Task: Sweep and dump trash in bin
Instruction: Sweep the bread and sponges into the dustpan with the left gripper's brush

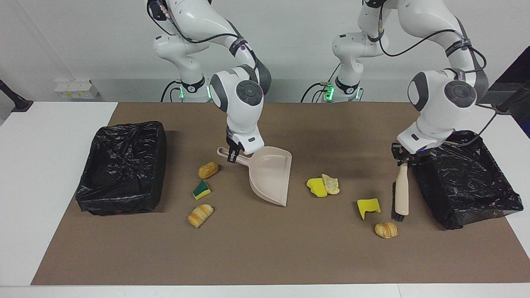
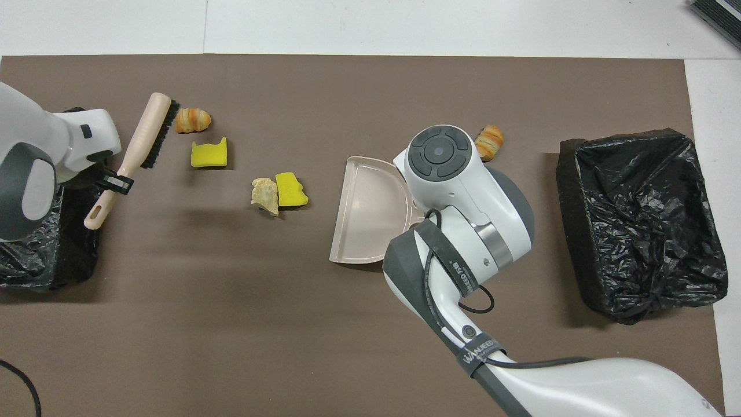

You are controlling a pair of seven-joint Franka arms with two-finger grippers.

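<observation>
The desk (image 1: 49, 136) is white, with a brown mat (image 1: 265, 256) over most of it; a black-lined bin (image 1: 122, 167) sits at the right arm's end and a second bin (image 1: 468, 182) at the left arm's end; the beige dustpan (image 1: 269, 176) lies mid-mat with its mouth turned toward the left arm's end, and the right pincer (image 1: 232, 156) is clamped shut on its handle, low over the mat; the hand brush (image 1: 401, 194) hangs with its black bristles down, just beside the second bin, its bristles over the mat near two scraps; the left pincer (image 1: 403, 159) is closed tight on the brush's handle, at the bin's edge; the trash lies loose on the mat in seven scraps; a striped bread piece (image 1: 386, 230) and a yellow sponge chunk (image 1: 368, 207) sit near the bristles; a second yellow chunk (image 1: 316, 187) touches a pale crust (image 1: 331, 184) between the brush and the dustpan; toward the right arm's end of the dustpan lie a brown bread lump (image 1: 208, 170) near the handle, a green-faced sponge bit (image 1: 201, 190), and a striped roll (image 1: 200, 215) farthest from the robots.
</observation>
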